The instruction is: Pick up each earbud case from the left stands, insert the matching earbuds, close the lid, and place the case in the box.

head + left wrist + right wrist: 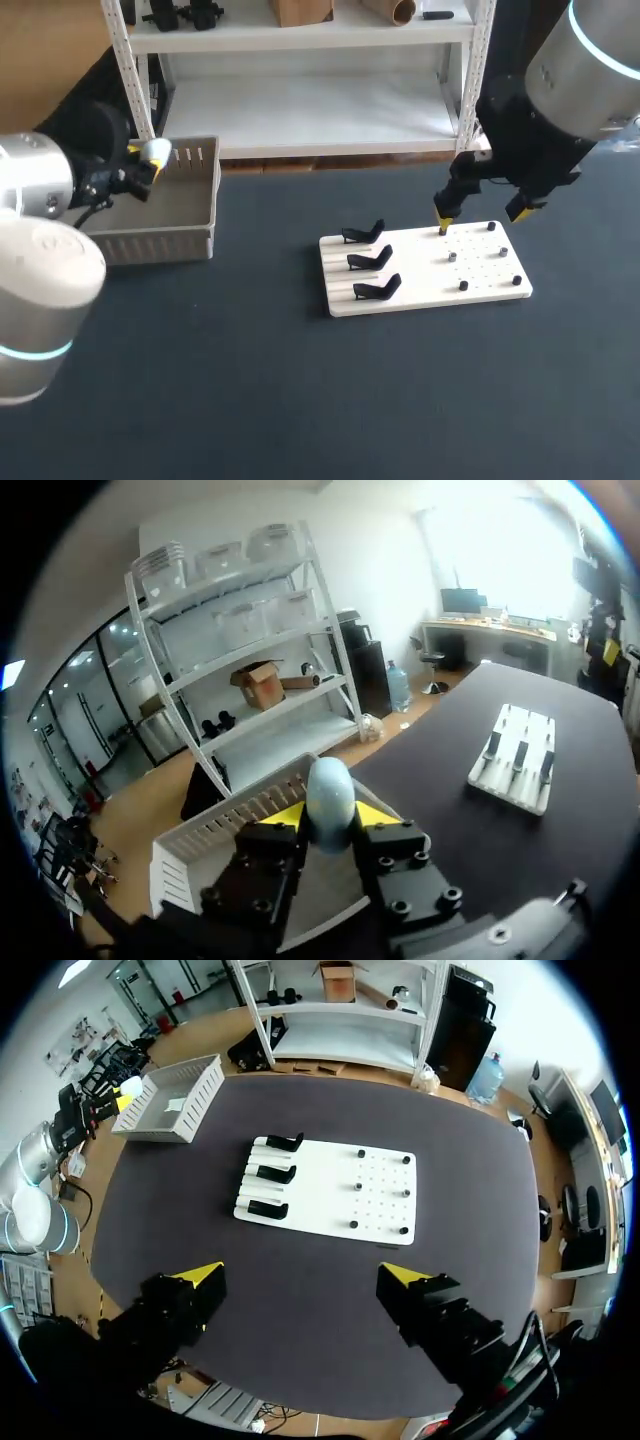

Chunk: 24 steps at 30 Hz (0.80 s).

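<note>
Two sets of jaws over our dark table (250, 380), left jaws clamped on a pale earbud case (329, 798) above the box (160, 245), right jaws wide apart, empty, above the white board (430, 282)

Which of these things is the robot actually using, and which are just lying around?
Part of the job: pale blue case, held in the left fingers by the grey box; white board; its three empty black stands; small dark pieces on the board, probably empty earbud holders; right fingers, open above the board.
Just there: the dark table.
</note>
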Tool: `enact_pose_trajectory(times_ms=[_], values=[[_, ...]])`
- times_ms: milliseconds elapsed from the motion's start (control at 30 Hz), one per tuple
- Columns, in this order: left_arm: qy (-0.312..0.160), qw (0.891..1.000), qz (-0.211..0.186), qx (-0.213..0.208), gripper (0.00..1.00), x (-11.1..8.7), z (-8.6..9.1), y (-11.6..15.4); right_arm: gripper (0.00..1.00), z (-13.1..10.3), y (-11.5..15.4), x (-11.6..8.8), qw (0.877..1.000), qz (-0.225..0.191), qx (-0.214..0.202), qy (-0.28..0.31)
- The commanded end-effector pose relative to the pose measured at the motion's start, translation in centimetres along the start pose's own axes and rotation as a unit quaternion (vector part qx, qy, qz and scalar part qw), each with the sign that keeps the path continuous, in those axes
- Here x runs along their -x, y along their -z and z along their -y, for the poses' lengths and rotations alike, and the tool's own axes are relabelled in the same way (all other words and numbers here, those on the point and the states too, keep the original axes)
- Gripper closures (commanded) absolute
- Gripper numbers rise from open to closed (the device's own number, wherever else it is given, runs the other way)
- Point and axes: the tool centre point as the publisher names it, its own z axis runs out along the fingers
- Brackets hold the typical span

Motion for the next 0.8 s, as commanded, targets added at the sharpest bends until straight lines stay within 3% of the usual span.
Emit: enact_pose_trajectory(times_ms=[33,433,467,500,533,800], values=[[0.003,0.996,0.019,0.083,1.0,-1.6,-0.5,-0.1,0.0,0.0,0.0,0.0,1.0,0.0,0.0,0.0],[0.011,0.996,0.031,0.087,1.0,-2.5,-3.2,-0.9,0.0,0.0,0.0,0.0,1.0,0.0,0.0,0.0],[0.011,0.996,0.03,0.086,0.88,-2.4,-3.3,-1.0,0.0,0.0,0.0,0.0,1.0,0.0,0.0,0.0],[0.014,0.996,0.032,0.083,0.22,-2.4,-3.4,-1.1,0.0,0.0,0.0,0.0,1.0,0.0,0.0,0.0],[0.016,0.996,0.034,0.082,0.0,-2.4,-3.4,-1.1,0.0,0.0,0.0,0.0,1.0,0.0,0.0,0.0],[0.007,0.996,0.045,0.076,0.0,-1.9,-4.1,-1.0,0.0,0.0,0.0,0.0,1.0,0.0,0.0,0.0]])
